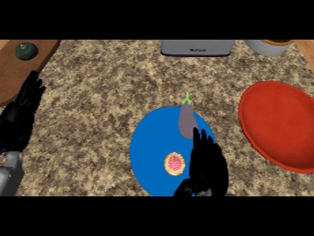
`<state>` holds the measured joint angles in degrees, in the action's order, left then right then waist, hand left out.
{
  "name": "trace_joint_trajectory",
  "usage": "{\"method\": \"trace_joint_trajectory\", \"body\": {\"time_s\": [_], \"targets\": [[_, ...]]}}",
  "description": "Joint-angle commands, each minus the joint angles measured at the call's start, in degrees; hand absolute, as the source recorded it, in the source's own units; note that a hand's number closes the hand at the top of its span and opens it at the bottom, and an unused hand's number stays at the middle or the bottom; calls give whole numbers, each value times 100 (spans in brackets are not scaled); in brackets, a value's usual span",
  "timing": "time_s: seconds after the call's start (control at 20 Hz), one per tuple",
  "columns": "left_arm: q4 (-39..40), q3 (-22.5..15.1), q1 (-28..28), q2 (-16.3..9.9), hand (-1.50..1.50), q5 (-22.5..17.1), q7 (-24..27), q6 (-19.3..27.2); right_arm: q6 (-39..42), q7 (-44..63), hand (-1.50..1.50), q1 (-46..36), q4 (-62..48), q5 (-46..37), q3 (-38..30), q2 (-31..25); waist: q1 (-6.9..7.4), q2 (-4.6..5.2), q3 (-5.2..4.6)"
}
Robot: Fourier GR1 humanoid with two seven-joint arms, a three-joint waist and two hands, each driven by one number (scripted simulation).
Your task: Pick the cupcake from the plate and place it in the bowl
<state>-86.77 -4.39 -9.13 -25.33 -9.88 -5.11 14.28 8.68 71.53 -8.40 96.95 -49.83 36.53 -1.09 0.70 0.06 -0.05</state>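
A blue plate (146, 152) is observed at the centre of the granite counter (112, 87), toward the lower edge of the head view. The cupcake (176, 163), seen from above as a small round item with a pink centre and an orange rim, is located on the lower middle part of this plate. An eggplant (186, 119) with a green stem is also noted on the plate, lying lengthwise at its upper right, apart from the cupcake.

The right hand (207, 168) is recorded over the right side of the plate, just beside the cupcake on its right. The fingers are extended and pointed away from the robot, toward the eggplant. Nothing is held; the cupcake is not enclosed by the hand.

The left hand (20, 117) is found at the left edge of the view, fingers straight and pointing upward, at rest and holding nothing. It is well apart from the plate.

The red bowl (285, 126) is positioned to the right of the plate, near it but not touching. Nothing is seen inside it.

A wooden board (9, 69) is noted at the upper left, with a dark green round item (26, 50) on it. A grey appliance (197, 47) and a pale cup (271, 47) are partly visible at the top edge.
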Motion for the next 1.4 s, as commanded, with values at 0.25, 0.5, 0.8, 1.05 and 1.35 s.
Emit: {"method": "trace_joint_trajectory", "body": {"time_s": [0.25, 0.5, 0.8, 1.05, 1.35], "targets": [[77, 327, 106, -187, 0, -170, 21, -335, -708, 1371, -150, -307, -624, 77, 339, 104, 4, -7, -1], [-146, 33, 60, 152, 0, 127, -127, -34, -855, 1307, -150, -434, -916, 98, 215, 104, -8, -5, 5], [69, 275, 7, 89, 0, 90, -18, -209, -1162, 1087, 150, -454, -1055, 689, 388, 103, -26, 1, 4], [-200, 321, -94, 57, 0, 134, -339, -290, -1328, 258, 150, -697, -1776, 670, 91, 104, -19, -1, 7], [63, 410, 173, 192, 0, 127, 76, -458, -1408, 235, 150, -1326, -2114, 676, -96, 105, -17, 2, 2]]}}
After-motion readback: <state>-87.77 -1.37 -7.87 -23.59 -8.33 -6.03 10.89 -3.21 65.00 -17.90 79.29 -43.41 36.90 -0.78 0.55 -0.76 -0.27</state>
